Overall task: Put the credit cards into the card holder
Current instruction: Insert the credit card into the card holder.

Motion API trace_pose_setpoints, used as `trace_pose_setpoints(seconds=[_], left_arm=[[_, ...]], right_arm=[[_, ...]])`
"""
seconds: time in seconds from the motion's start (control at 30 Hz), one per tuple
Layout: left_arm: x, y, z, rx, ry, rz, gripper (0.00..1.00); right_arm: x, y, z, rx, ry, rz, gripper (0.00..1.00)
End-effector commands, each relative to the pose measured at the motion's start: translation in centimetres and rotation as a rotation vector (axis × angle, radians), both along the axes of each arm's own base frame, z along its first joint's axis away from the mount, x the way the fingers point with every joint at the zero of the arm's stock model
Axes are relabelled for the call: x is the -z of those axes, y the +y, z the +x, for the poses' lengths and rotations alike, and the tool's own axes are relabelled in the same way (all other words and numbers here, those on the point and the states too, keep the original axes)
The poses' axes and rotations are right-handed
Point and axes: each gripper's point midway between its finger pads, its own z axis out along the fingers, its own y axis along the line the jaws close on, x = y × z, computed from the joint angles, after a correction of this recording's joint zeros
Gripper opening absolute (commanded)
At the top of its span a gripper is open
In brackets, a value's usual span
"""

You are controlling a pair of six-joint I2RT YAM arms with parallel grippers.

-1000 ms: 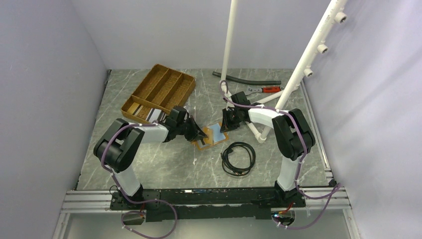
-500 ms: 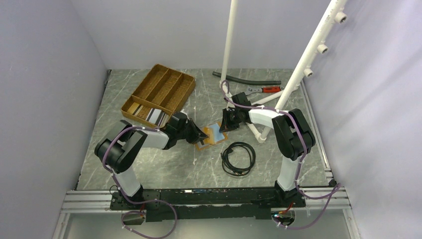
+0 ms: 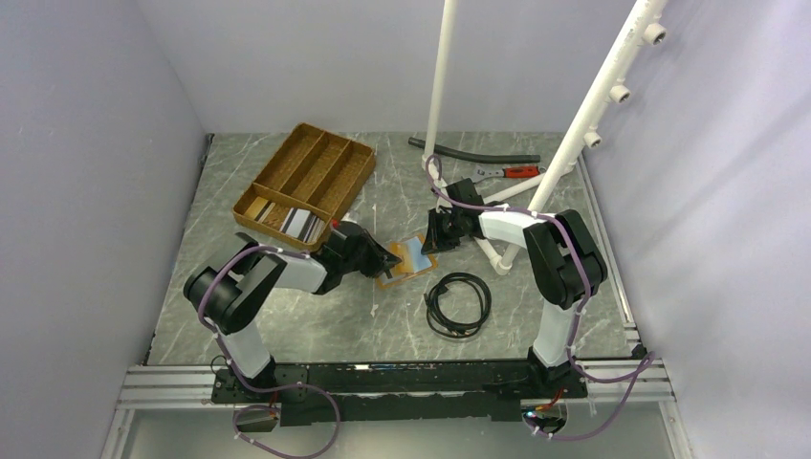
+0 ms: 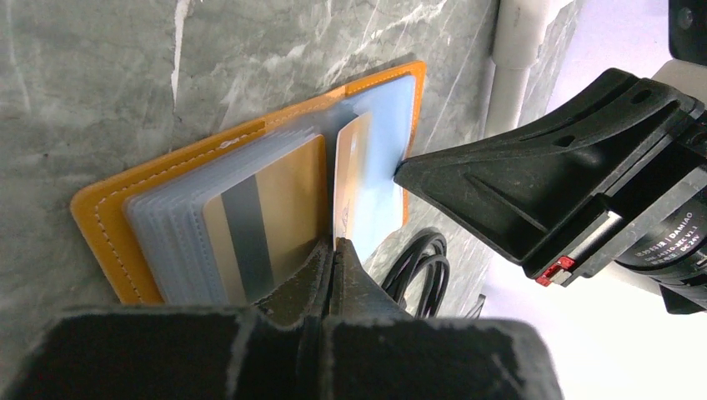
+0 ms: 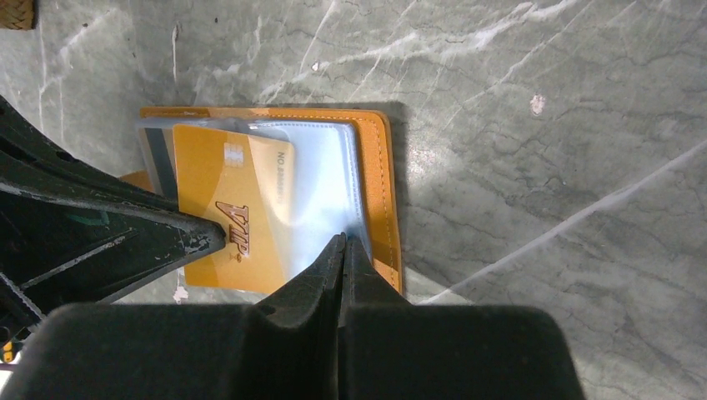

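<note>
Leather, orange-tan and stitched along its border, covers the card holder (image 5: 379, 183), which lies open on the grey marbled desk (image 5: 542, 125) between the two tools. A fan of pale blue-grey plastic sleeves fills its inside. The left tool (image 4: 335, 250) is closed tight, and a glossy gold VIP card (image 5: 233, 217) seems pinched by its near edge between the tips, tilted over the sleeves. Just beside it, a second gold card (image 4: 258, 221) with a grey magnetic stripe sits flat in a sleeve. The right tool (image 5: 343, 246) is also closed, with nothing visible between its black tips, which rest on the sleeve edge just inside the orange border. A coiled black cable (image 3: 459, 304) lies near the holder.
</note>
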Motion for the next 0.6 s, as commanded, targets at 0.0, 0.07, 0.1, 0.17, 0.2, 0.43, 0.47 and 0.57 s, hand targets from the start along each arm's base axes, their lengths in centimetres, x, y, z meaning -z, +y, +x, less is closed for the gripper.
trace_pose_setpoints(seconds=[0.0, 0.07, 0.1, 0.17, 0.2, 0.43, 0.47, 0.57], left_arm=[[2.2, 1.2, 0.0, -0.083, 0.023, 0.060, 0.00], [2.2, 1.1, 0.0, -0.089, 0.021, 0.069, 0.00], [2.2, 1.0, 0.0, -0.089, 0.020, 0.067, 0.00], [2.3, 0.6, 0.0, -0.089, 0.017, 0.054, 0.00], [2.3, 0.4, -0.1, -0.087, 0.014, 0.044, 0.00], [3.1, 0.0, -0.5, -0.110, -0.008, 0.013, 0.00], [3.5, 0.1, -0.6, -0.114, 0.000, 0.015, 0.00], [3.9, -0.1, -0.7, -0.111, -0.005, -0.010, 0.00]], right_arm=[[2.0, -0.6, -2.1, -0.007, 0.067, -0.043, 0.00], [2.0, -0.6, -2.2, -0.005, 0.069, -0.041, 0.00], [2.0, -0.6, -2.2, -0.004, 0.069, -0.040, 0.00], [2.0, -0.6, -2.2, 0.000, 0.074, -0.037, 0.00], [2.0, -0.5, -2.3, 0.002, 0.077, -0.031, 0.00], [0.3, -0.1, -2.4, 0.070, 0.123, 0.068, 0.00], [-0.2, -0.2, -2.1, 0.069, 0.101, 0.062, 0.00], [-1.2, -0.9, -1.3, 0.046, 0.045, 0.005, 0.00]])
